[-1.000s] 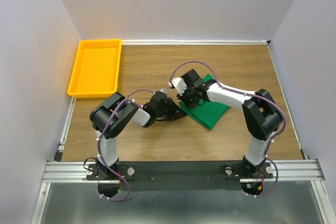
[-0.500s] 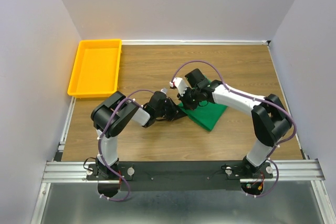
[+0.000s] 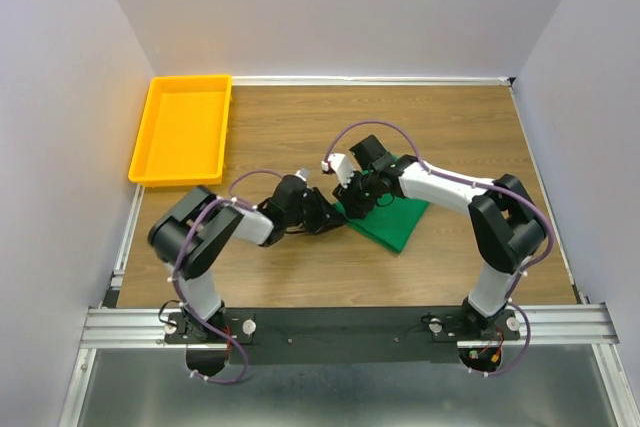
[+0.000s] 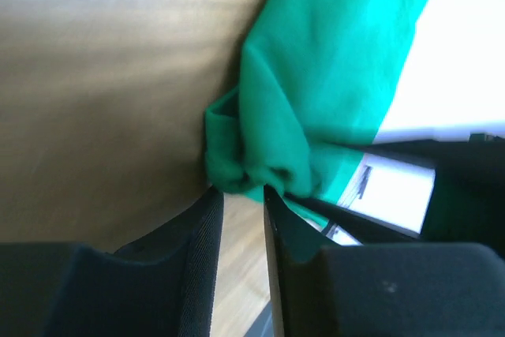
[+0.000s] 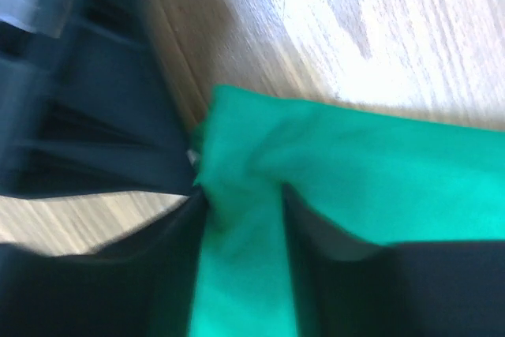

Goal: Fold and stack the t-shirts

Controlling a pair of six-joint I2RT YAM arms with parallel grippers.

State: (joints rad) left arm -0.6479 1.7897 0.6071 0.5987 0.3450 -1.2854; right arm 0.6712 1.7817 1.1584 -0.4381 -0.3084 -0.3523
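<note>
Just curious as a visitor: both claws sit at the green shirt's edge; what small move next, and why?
Probably ease both claws off the cloth. The green t-shirt lies folded, its edge bunched at the parted tips of the left claw and lying between the fingers of the right claw.

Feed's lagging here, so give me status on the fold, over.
Left gripper slightly open, shirt bunched at its tips. Right gripper straddles shirt edge, grip unclear. Shirt folded, mid-table. Tray well aside.
</note>
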